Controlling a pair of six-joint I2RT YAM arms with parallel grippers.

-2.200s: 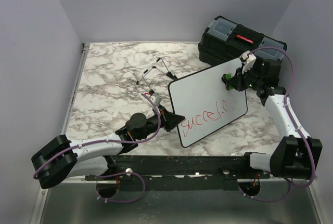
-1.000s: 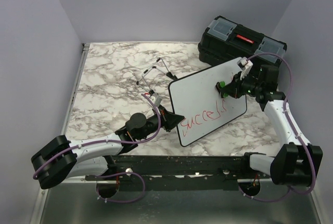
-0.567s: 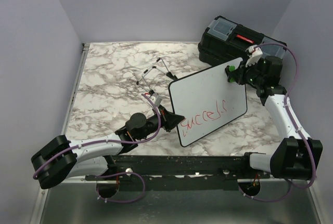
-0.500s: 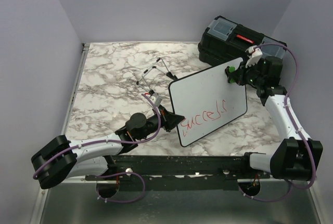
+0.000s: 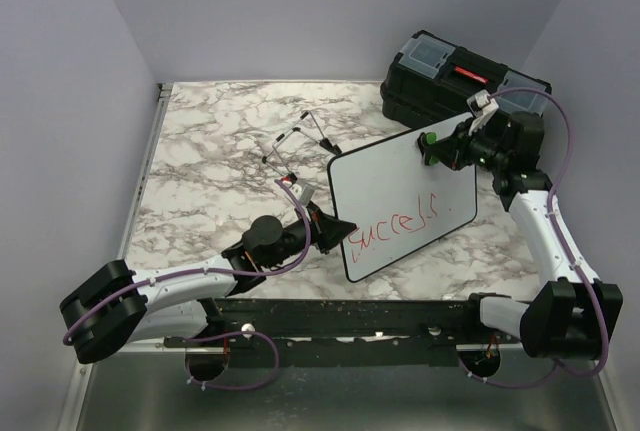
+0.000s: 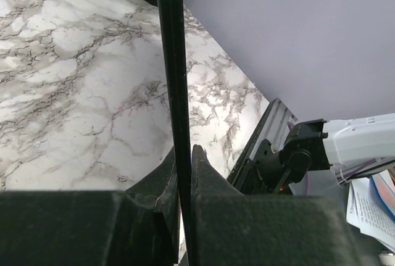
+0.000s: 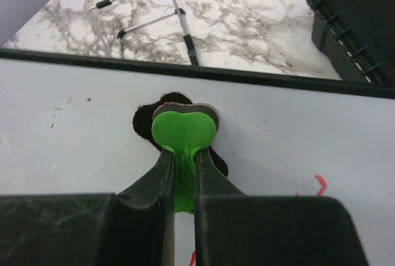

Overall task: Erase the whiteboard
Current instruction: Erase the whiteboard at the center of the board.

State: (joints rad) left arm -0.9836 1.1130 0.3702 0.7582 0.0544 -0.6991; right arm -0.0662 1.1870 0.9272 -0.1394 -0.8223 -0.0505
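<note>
The whiteboard [image 5: 395, 186] is held tilted above the table, white with a black rim and red handwriting [image 5: 396, 222] along its lower part. My left gripper [image 5: 335, 234] is shut on its lower left edge; in the left wrist view the rim [image 6: 171, 62] runs as a dark bar between the closed fingers of the left gripper [image 6: 184, 152]. My right gripper [image 5: 432, 146] is shut on a green eraser [image 5: 427, 139], which is pressed on the board near its top edge. The right wrist view shows the eraser [image 7: 183, 131] on the white surface [image 7: 74, 136], pinched by the right gripper [image 7: 182, 155].
A black toolbox [image 5: 455, 76] stands at the back right, just behind the board and my right arm. A thin wire easel stand [image 5: 300, 143] lies on the marble table [image 5: 210, 151] left of the board. Purple walls enclose the table.
My right gripper carried the eraser from the right part of the board up to its upper right corner, then a little left along the top edge. The left arm kept still.
</note>
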